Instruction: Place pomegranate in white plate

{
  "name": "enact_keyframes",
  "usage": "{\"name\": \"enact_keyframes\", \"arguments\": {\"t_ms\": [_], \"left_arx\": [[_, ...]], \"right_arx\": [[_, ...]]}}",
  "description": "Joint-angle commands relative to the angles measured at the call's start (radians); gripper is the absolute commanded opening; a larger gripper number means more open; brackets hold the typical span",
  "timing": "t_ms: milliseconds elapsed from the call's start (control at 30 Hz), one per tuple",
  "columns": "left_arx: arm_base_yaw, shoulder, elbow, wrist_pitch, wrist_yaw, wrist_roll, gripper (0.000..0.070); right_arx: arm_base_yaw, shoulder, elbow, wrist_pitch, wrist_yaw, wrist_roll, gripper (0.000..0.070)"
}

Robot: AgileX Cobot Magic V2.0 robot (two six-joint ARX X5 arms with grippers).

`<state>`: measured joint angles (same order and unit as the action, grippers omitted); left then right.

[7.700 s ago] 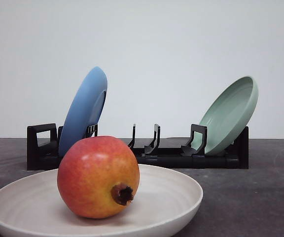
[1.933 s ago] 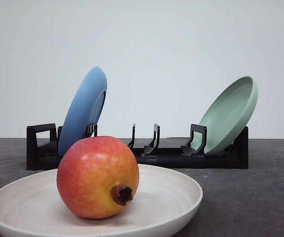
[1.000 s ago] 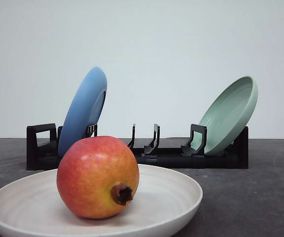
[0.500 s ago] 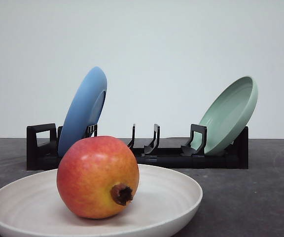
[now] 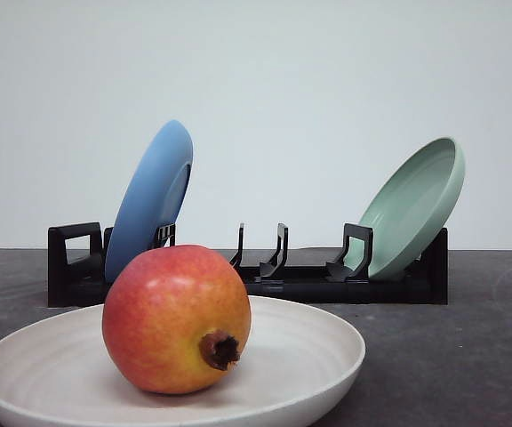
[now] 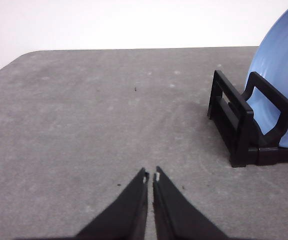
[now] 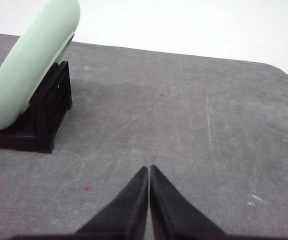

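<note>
Pomegranate (image 5: 176, 318) in white plate (image 5: 318, 356), unheld.

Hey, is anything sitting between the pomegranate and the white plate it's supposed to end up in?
Nothing visible stands between them: the pomegranate already rests inside the white plate. The black rack with the blue plate and green plate stands behind, apart from it.

Lab-style tabletop test setup, not a lived-in kitchen.
Bare white wall (image 5: 327, 80) fills upper frame; plain dark grey tabletop (image 5: 452, 347) below; staged black dish rack (image 5: 283, 280) mid-frame with blue plate (image 5: 149, 200) left, pale green plate (image 5: 416, 205) right.
</note>
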<state>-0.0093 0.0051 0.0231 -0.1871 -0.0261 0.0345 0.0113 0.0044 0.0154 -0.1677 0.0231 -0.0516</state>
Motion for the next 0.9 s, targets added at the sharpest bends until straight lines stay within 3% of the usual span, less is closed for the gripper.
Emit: {"name": "enact_keyframes", "arguments": {"t_ms": [0,867], "left_arx": [[0.001,-0.002,-0.011,0.0,0.003,0.01,0.0],[0.001,-0.002,-0.011,0.0,0.003,0.01,0.0]], "right_arx": [[-0.002,-0.001,-0.004,0.01,0.004,0.011,0.0],[-0.002,-0.001,-0.004,0.01,0.004,0.011,0.0]]}}
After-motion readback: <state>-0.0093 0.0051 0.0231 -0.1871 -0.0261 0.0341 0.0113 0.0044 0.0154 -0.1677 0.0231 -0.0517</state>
